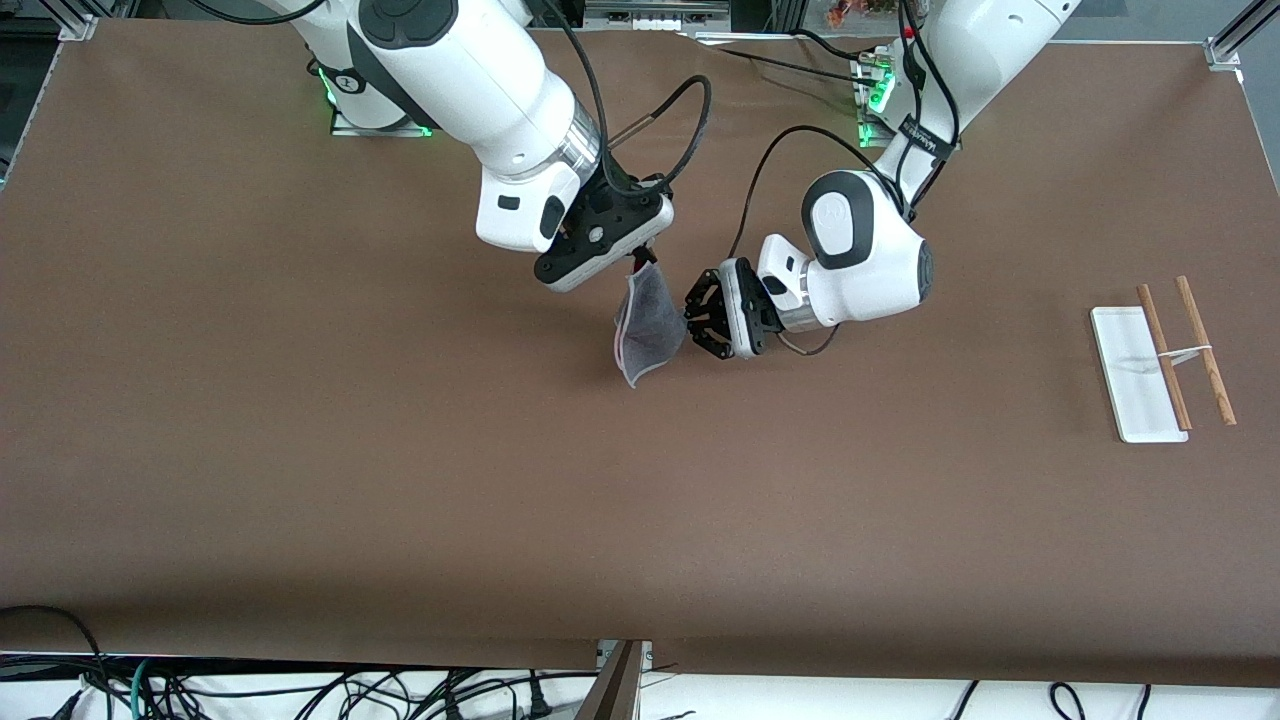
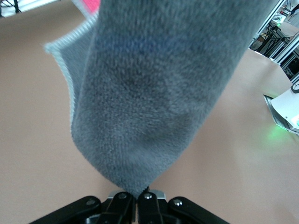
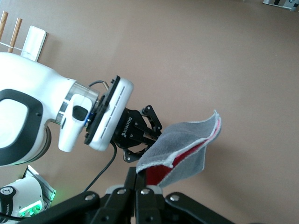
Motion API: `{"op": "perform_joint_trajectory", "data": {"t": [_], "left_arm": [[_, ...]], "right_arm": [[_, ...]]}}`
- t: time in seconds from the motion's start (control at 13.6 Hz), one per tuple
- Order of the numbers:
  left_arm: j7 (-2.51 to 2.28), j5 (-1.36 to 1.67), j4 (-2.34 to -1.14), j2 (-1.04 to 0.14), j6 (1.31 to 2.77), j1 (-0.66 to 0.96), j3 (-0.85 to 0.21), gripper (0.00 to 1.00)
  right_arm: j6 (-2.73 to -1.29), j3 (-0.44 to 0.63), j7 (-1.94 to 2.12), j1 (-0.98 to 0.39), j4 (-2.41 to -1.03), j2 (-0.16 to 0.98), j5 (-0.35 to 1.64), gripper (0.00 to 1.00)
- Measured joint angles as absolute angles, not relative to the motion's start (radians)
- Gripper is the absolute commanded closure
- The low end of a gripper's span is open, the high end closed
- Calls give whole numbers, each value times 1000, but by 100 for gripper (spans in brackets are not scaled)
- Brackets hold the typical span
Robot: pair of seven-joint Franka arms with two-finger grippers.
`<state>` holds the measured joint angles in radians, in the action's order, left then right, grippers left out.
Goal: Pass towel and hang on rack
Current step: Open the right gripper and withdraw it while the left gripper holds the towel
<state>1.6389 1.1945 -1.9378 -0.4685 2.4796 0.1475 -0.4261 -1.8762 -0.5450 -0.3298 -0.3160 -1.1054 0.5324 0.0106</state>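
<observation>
Currently both grippers clamp the towel (image 1: 648,325) in the air over mid-table: right gripper (image 1: 640,262) pinches its top corner, left gripper (image 1: 688,318), marked ROBOTIQ, its side edge. Rack (image 1: 1160,362) stands at the left arm's table end.

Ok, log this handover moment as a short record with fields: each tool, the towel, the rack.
right tool: shut on the towel's top corner, over mid-table
left tool: shut on the towel's side edge
towel: dark grey, hanging in the air, gripped by both tools
rack: white base and two wooden rods, standing at the left arm's end of the table, bare
stage: handover, neither tool released
</observation>
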Motion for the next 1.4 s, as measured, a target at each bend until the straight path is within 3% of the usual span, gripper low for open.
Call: {"op": "perform_joint_trajectory", "data": {"t": [0.07,0.15,0.22,0.59,0.81,1.11,1.4], "left_arm": [[1641,1174,-1935,-456,2479,144,-424,100],[1641,1144,-1934,-442,2477,138,-422,100],[1641,1126,-1934,-431,2468,126,-421,100],[1626,983,-1915,-389,2280,31,-413,100],[1483,709,-1807,-365,2045,-46,-409,100],[1414,450,-1646,-359,1723,-155,-404,100],[1414,223,-1604,-363,1551,-309,-398,100]], "right_arm": [[-1876,-544,-330,-314,-1105,532,11,66],[-1876,-543,-330,-312,-1105,532,11,47],[-1876,-542,-330,-310,-1105,532,11,0],[-1874,-535,-329,-306,-1100,525,11,0],[-1858,-527,-329,-271,-1099,520,10,0],[-1765,-518,-327,-158,-1099,516,4,0],[-1635,-446,-288,-96,-1099,508,-41,0]]}}
